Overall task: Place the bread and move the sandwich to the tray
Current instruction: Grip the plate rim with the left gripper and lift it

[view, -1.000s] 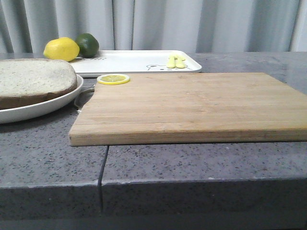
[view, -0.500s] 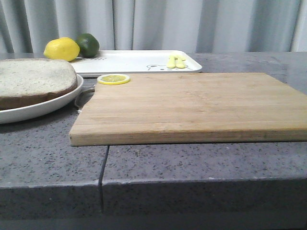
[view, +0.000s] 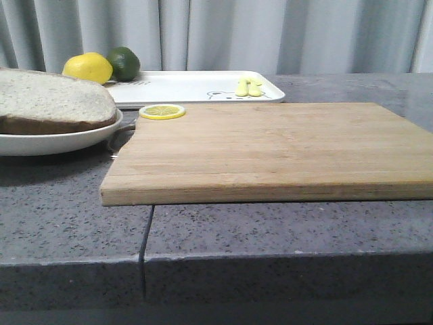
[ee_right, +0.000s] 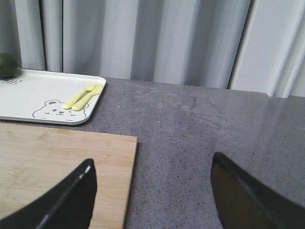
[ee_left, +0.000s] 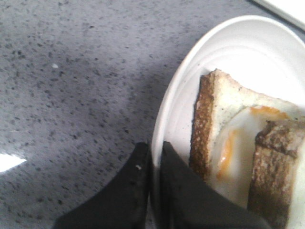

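Observation:
The sandwich [view: 54, 105] lies on a round white plate [view: 64, 141] at the left edge of the front view. The left wrist view shows its lower toast [ee_left: 212, 114], the fried egg [ee_left: 236, 143] and the thick bread [ee_left: 276, 162] lying over the egg. My left gripper [ee_left: 153, 153] is shut on the plate's rim [ee_left: 183, 90], one finger inside and one outside. The white tray [view: 189, 88] sits at the back, behind the board. My right gripper [ee_right: 152, 167] hangs open over the table near the board's corner, with nothing between its fingers.
A wooden cutting board [view: 270, 145] fills the middle, with a lemon slice [view: 161, 112] on its back left corner. A lemon [view: 86, 68] and lime [view: 124, 63] rest at the tray's far left. Yellow cutlery [view: 247, 87] lies on the tray's right side. Curtains hang behind.
The plate with the sandwich has risen in the front view, and its near rim now sits higher above the table. The right gripper shows no earlier frame.

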`<action>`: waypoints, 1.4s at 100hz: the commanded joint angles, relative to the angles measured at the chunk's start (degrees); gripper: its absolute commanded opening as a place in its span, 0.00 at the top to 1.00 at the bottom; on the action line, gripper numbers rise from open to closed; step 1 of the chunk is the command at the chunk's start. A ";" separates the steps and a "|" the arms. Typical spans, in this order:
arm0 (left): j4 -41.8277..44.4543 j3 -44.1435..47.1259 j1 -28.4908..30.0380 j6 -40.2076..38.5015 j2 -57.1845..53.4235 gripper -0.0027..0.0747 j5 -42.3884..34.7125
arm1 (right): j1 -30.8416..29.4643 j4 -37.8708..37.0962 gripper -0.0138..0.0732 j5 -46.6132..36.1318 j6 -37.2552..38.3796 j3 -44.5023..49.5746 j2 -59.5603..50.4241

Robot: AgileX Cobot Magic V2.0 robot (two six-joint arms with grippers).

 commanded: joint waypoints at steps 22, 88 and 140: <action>-15.82 -1.71 0.18 5.83 -6.58 0.99 -1.18 | -0.31 -0.83 0.25 -5.19 0.21 -1.51 0.54; -26.55 -26.56 0.18 13.57 11.79 0.99 8.91 | -0.31 -0.83 0.25 -5.19 0.21 -1.51 0.54; -27.03 -54.07 -4.66 13.57 34.15 0.99 16.68 | -0.31 -0.83 0.25 -4.97 0.21 -1.51 0.54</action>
